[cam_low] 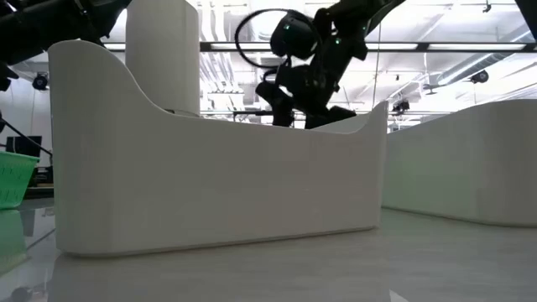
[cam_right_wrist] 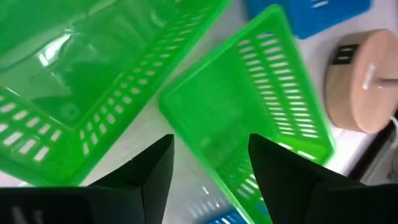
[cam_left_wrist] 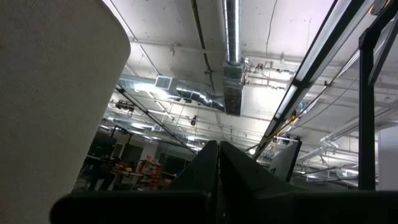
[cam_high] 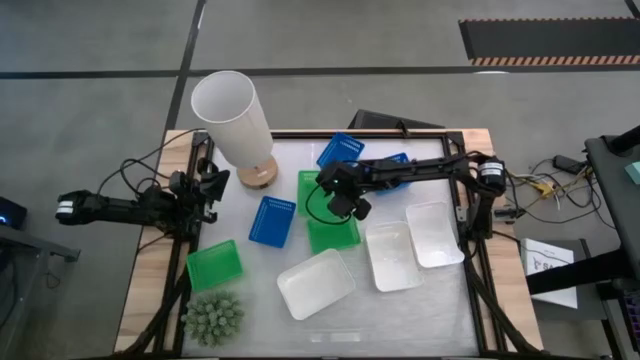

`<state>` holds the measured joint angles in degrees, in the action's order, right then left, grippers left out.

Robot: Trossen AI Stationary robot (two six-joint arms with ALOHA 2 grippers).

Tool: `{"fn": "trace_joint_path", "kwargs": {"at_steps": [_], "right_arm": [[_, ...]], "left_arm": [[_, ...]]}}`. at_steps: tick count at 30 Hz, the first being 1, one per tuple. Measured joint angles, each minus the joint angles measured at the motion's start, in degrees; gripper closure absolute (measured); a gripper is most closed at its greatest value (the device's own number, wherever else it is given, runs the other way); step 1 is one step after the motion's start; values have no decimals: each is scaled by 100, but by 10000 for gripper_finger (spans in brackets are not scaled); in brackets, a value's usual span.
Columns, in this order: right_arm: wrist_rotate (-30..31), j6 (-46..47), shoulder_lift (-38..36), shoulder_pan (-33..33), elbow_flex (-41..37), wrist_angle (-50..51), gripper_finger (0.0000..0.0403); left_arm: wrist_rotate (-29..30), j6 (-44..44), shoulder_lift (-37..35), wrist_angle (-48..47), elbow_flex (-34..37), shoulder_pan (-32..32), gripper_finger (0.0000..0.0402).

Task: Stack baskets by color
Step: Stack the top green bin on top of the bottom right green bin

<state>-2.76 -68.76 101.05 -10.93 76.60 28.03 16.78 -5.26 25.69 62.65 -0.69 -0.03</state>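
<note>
1. The right tool [cam_high: 345, 203] hovers at the centre of the high view, fingers spread and released, above two green mesh-sided plastic baskets [cam_right_wrist: 249, 118] on the surface [cam_high: 400, 320].
2. The left tool [cam_high: 205, 190] waits clenched at the surface's left edge, beside the tall white cylinder lamp [cam_high: 232, 115].
3. Three white tray-like baskets [cam_high: 392, 255] lie lower right; blue mesh baskets [cam_high: 271, 220] lie around the centre.

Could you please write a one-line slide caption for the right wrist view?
Open right gripper poised above two green baskets, one lying beside the other, with the lamp's wooden base nearby.
</note>
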Motion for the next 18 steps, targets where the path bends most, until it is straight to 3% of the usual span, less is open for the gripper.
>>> {"fn": "trace_joint_path", "kwargs": {"at_steps": [11, 18], "right_arm": [[295, -332, 593, -250, 7, -163, 240], [288, -460, 631, -272, 108, -202, 311]], "left_arm": [[0, 0, 5, 15, -2, 0, 402], [0, 3, 8, 35, -2, 0, 402]]}}
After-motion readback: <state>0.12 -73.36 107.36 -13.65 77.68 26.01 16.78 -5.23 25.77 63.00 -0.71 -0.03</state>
